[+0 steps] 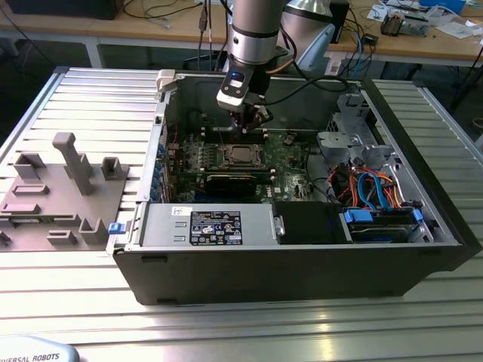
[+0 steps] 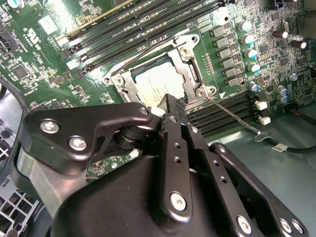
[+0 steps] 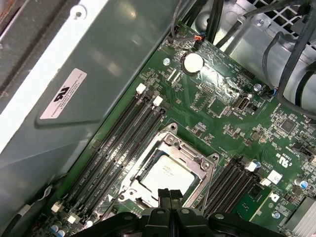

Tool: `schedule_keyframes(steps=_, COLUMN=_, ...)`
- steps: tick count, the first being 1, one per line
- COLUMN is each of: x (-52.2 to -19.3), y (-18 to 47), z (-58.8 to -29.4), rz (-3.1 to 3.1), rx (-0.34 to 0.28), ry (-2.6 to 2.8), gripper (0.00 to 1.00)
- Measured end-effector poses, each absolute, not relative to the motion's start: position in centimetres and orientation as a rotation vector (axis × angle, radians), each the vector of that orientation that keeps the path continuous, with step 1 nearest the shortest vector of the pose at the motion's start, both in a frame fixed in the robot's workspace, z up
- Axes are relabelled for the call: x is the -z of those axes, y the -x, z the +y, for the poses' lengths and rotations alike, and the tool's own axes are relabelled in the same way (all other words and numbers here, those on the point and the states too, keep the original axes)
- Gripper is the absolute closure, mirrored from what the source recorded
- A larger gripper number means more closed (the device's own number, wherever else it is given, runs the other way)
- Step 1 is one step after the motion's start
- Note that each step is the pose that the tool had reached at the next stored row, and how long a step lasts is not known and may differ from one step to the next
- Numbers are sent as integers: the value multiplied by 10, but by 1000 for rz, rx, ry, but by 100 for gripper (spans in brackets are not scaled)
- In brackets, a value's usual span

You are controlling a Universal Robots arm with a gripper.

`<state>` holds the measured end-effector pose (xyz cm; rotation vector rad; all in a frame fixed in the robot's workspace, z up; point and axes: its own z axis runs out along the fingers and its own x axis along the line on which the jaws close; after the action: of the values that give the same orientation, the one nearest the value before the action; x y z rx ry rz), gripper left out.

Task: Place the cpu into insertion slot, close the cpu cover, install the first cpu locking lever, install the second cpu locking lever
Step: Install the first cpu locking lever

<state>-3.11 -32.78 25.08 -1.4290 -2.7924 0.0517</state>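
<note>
The cpu (image 3: 168,173) lies in the insertion slot (image 1: 240,156) on the green board, its pale metal top showing through the window of the cpu cover (image 3: 170,143), which lies flat over it. In the second wrist view the cpu (image 2: 158,81) sits just beyond my fingertips. My gripper (image 3: 170,195) hovers over the socket's edge, shut with nothing between its fingers; it also shows in the exterior view (image 1: 249,115) and the second wrist view (image 2: 170,104). One thin locking lever (image 2: 232,114) sticks out from a socket corner over the memory slots. Another lever (image 2: 143,49) runs along the socket's far side.
The open computer case (image 1: 302,256) stands on a slatted metal table. Black memory slots (image 3: 123,133) flank the socket. A power supply (image 1: 215,226) and drive bay with blue and orange cables (image 1: 373,192) fill the near side. Grey fixtures (image 1: 68,181) stand at the exterior view's left.
</note>
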Motion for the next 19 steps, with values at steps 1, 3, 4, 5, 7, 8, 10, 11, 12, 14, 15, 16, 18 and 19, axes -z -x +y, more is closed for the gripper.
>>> schedule_keyframes(steps=1, x=-251, y=31, z=-328, rz=-2793, rx=-52, ry=1428, gripper=89)
schedule_keyframes(steps=3, x=-251, y=31, z=-328, rz=-2794, rx=-52, ry=1425, gripper=89)
schedule_keyframes(steps=4, x=-251, y=31, z=-328, rz=-2795, rx=-52, ry=1424, gripper=89)
schedule_keyframes(steps=5, x=-251, y=31, z=-328, rz=-2795, rx=-52, ry=1423, gripper=89)
schedule_keyframes(steps=7, x=-251, y=31, z=-328, rz=-2796, rx=-52, ry=1422, gripper=89)
schedule_keyframes(steps=8, x=-251, y=31, z=-328, rz=-2797, rx=-52, ry=1421, gripper=89)
schedule_keyframes(steps=10, x=-251, y=31, z=-328, rz=-2798, rx=-52, ry=1419, gripper=89)
schedule_keyframes(steps=11, x=-251, y=31, z=-328, rz=-2798, rx=-52, ry=1418, gripper=89)
schedule_keyframes(steps=12, x=-251, y=31, z=-328, rz=-2799, rx=-52, ry=1417, gripper=89)
schedule_keyframes(steps=14, x=-251, y=31, z=-328, rz=-2800, rx=-52, ry=1415, gripper=89)
schedule_keyframes(steps=15, x=-251, y=31, z=-328, rz=-2800, rx=-52, ry=1415, gripper=89)
schedule_keyframes(steps=16, x=-251, y=31, z=-328, rz=-2800, rx=-52, ry=1414, gripper=89)
schedule_keyframes(steps=18, x=-251, y=31, z=-328, rz=-2801, rx=-52, ry=1412, gripper=89)
schedule_keyframes(steps=19, x=-251, y=31, z=-328, rz=-2802, rx=-52, ry=1412, gripper=89)
